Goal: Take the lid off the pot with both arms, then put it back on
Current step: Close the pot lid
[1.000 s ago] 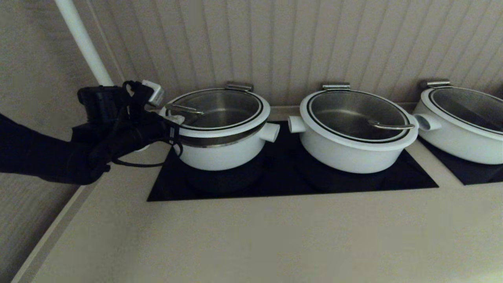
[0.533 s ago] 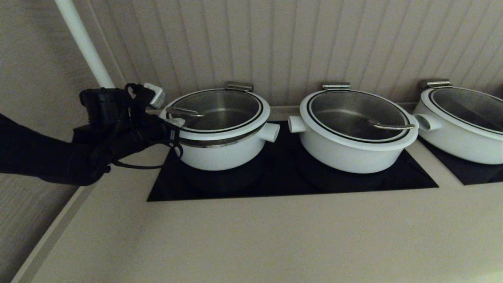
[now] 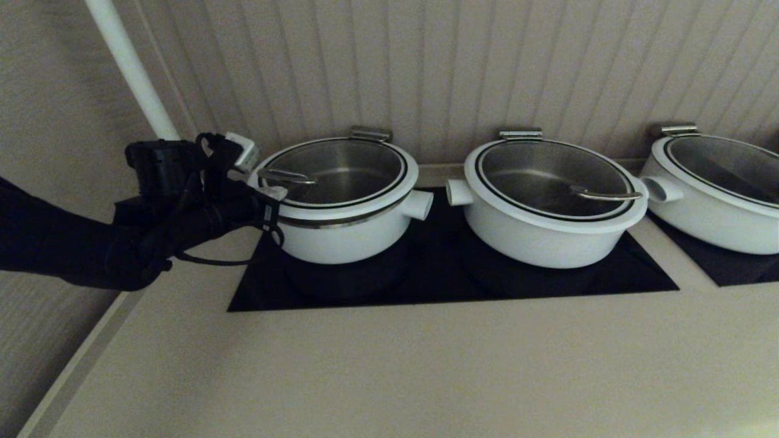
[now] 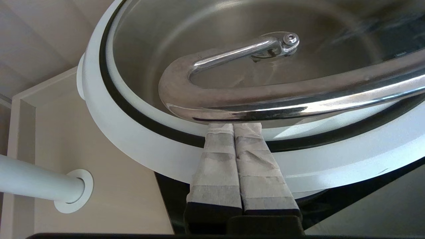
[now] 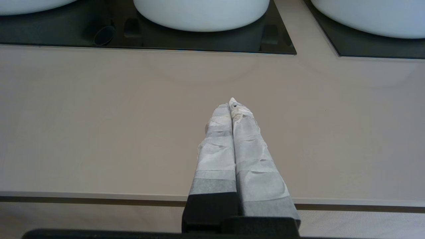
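The lid [image 3: 336, 171] is clear glass with a wide white rim, a thin black ring and a shiny steel loop. The pot [image 3: 344, 234] is white, steel-grey inside. The black cooktop [image 3: 438, 277] sits in a beige counter [image 3: 389, 365]. Pale grey-banded tape wraps both grippers' fingers [image 4: 232, 166].

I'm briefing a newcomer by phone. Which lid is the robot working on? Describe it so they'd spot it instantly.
On the black glass hob, take the leftmost round white pot. Its round glass lid with wide white rim is the one beside the left gripper; its steel loop handle sits towards the left edge, while the neighbouring lid's sits right.
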